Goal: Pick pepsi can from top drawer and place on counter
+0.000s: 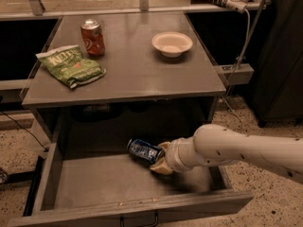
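The pepsi can (143, 150) is dark blue with white markings and lies tilted on its side, resting on the bottom of the open top drawer (99, 181). My gripper (160, 160) reaches in from the right on a white arm and is shut on the can's right end. The counter (137, 74) is the flat grey tabletop directly above the drawer.
On the counter stand an orange-red soda can (92, 37) at the back left, a green chip bag (70, 66) at the left, and a white bowl (172, 43) at the back right. A dark cabinet (279, 56) stands at the right. The drawer's dark handle (138, 220) is at its front.
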Robot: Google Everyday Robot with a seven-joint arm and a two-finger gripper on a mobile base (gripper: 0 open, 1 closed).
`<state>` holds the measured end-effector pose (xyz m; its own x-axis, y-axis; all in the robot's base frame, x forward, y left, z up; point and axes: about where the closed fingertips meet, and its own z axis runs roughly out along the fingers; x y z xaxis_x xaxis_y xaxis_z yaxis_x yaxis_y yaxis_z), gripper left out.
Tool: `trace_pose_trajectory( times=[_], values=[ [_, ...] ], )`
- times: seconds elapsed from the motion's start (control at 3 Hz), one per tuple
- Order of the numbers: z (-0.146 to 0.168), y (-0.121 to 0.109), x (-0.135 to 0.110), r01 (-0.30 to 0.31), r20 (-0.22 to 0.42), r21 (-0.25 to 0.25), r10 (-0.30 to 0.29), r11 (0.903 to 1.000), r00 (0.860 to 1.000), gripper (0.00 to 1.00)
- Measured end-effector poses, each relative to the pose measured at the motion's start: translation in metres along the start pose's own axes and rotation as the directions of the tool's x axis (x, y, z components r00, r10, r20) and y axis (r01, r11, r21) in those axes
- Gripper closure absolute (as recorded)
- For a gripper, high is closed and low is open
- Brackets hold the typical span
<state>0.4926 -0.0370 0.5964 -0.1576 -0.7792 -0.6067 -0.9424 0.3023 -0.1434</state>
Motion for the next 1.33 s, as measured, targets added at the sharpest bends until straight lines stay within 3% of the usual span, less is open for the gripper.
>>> trace_pose_trajectory(
  times=[0.33, 0.67, 1.33],
  values=[
    [-0.013, 0.005, -0.007, 0.008, 0.027, -0.034, -0.007, 0.9994, 1.000, 1.00],
    [-0.055, 0.011, -0.032, 0.046, 0.103, -0.058, -0.040, 0.9973, 0.994, 1.00],
    [-0.164, 0.009, -0.077, 0.154, 0.229, -0.066, -0.135, 0.9859, 0.964, 1.00]
  ],
)
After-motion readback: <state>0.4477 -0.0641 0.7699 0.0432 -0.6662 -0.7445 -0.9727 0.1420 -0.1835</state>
